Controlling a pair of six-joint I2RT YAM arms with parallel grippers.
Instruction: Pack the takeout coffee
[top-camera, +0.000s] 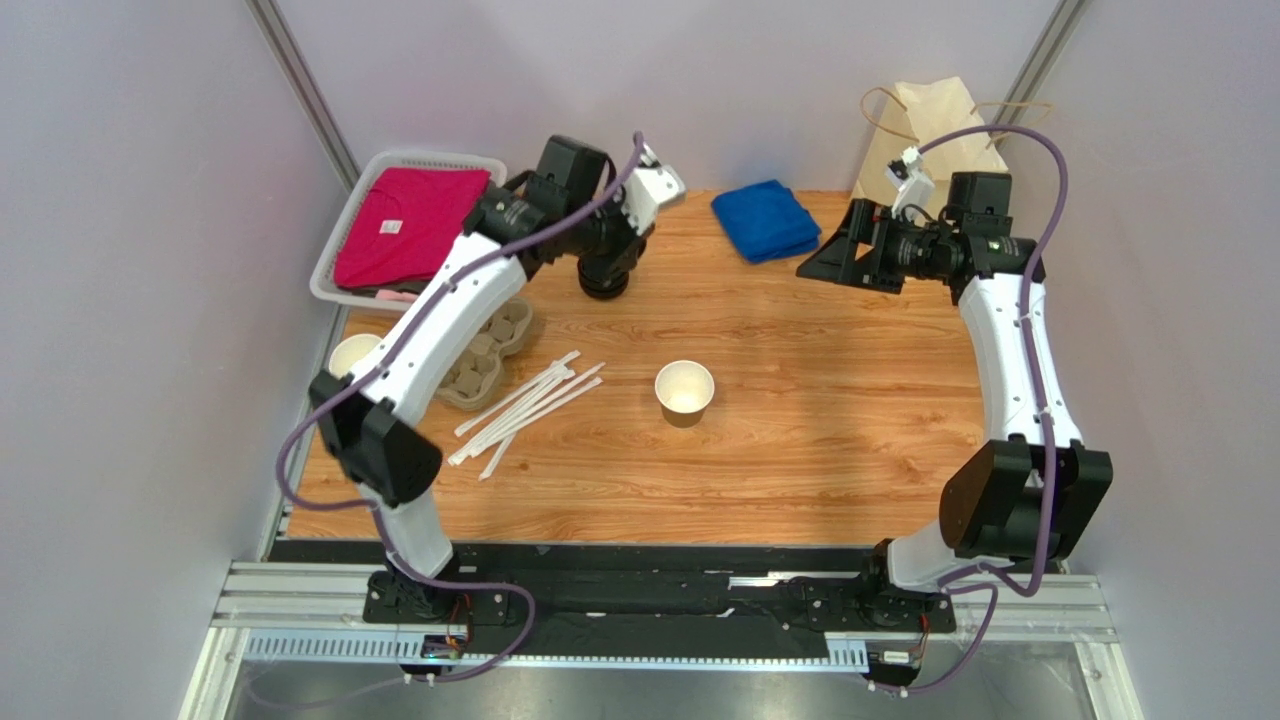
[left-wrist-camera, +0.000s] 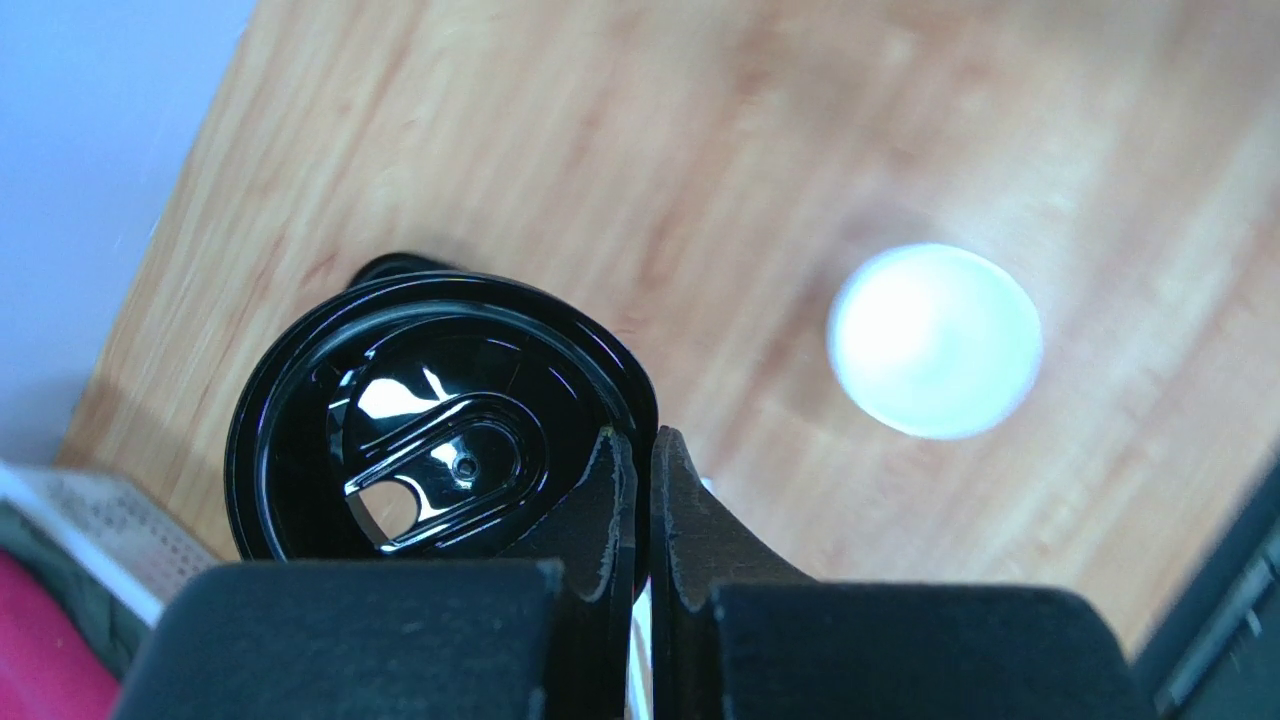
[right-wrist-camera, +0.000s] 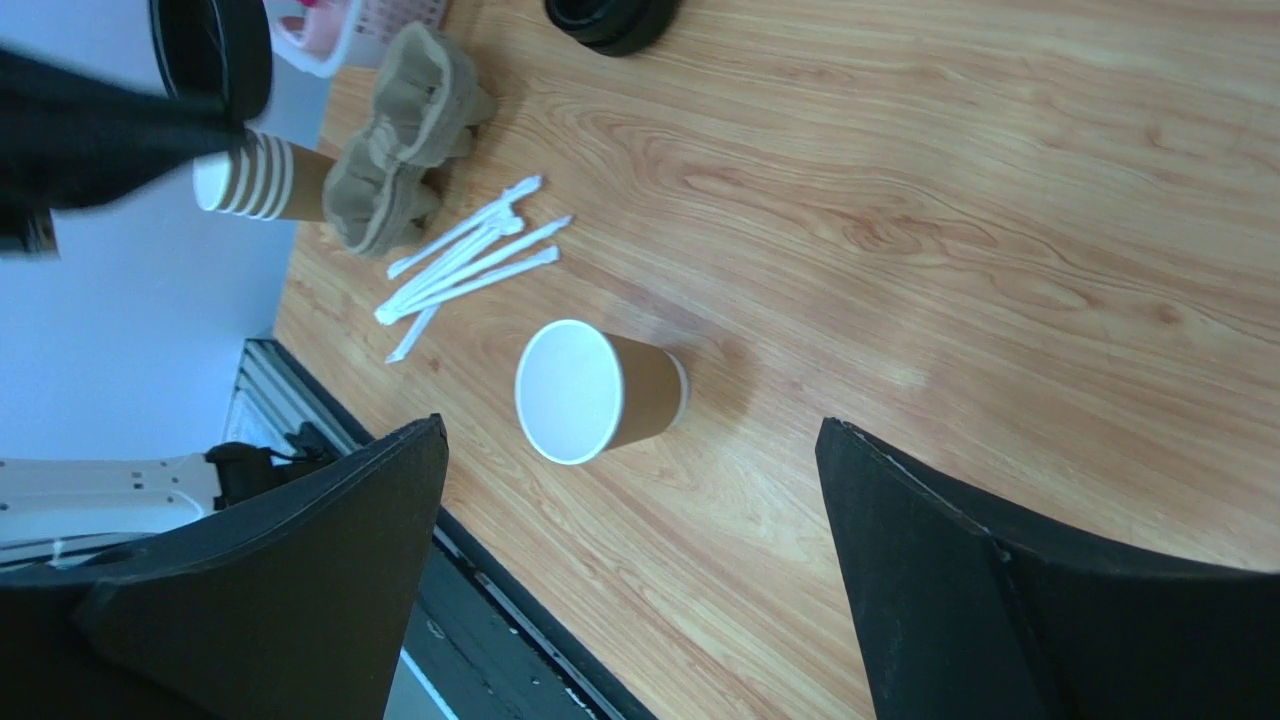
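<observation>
The takeout coffee's tan paper cup (top-camera: 685, 393) stands upright and lidless at the table's middle, white inside (right-wrist-camera: 571, 393), and shows as a pale blurred disc (left-wrist-camera: 933, 341) in the left wrist view. My left gripper (left-wrist-camera: 649, 503) is shut on the rim of a round black lid (left-wrist-camera: 436, 435), held above the wood at the back of the table (top-camera: 609, 270). My right gripper (right-wrist-camera: 631, 570) hangs wide open with nothing between its fingers, high at the back right (top-camera: 842, 255), well away from the cup.
A pile of black lids (right-wrist-camera: 613, 18) lies at the back. A stack of paper cups (top-camera: 356, 356), a pulp cup carrier (top-camera: 489, 360) and white straws (top-camera: 526, 405) sit at the left. A basket with red cloth (top-camera: 409, 225), a blue cloth (top-camera: 765, 219) and a paper bag (top-camera: 939, 128) line the back.
</observation>
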